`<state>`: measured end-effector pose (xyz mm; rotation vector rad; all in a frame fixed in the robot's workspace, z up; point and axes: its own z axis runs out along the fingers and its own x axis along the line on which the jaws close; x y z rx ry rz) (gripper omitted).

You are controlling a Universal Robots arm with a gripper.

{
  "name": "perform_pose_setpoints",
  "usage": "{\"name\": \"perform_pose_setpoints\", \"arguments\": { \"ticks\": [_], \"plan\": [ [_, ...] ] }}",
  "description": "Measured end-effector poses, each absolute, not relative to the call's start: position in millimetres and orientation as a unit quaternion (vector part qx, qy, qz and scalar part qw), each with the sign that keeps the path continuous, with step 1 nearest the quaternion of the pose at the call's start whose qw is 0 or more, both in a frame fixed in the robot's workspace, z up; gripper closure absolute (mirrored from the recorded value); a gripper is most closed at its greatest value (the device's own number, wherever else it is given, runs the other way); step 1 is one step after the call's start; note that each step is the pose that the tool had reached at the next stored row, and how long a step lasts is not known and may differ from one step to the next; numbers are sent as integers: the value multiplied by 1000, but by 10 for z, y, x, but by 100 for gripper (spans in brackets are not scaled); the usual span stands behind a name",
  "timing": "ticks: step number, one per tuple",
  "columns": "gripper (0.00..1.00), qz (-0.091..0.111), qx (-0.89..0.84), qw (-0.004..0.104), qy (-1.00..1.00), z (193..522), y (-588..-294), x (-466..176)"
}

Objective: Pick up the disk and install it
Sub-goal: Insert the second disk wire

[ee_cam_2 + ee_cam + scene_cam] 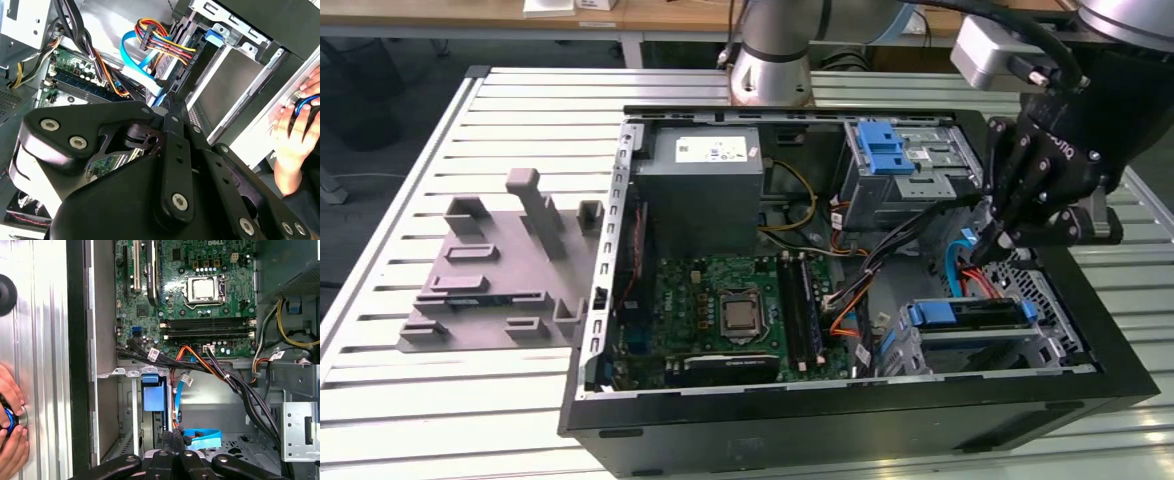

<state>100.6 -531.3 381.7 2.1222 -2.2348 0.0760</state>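
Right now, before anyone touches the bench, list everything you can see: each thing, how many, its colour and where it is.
computer case: one, black, open, on the table
table: one, silver, slatted
fixture: one, grey, on the table at the exterior view's left of the case
power box: one, grey, inside the case
circuit board: one, green, on the case floor
latch: one, blue, on the far drive cage
disk: one, blue-framed, apparently in the near cage
flat cable: one, blue, beside the robot hand
robot hand: one, black, above the near cage
person's hand: outside the case
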Motion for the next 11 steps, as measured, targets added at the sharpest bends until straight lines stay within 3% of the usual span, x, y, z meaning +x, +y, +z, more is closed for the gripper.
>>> {"name": "perform_pose_setpoints", "arguments": {
  "ticks": [11],
  "plan": [
    [89,25,689,30,-724,3826,-5241,1006]
  ]
}}
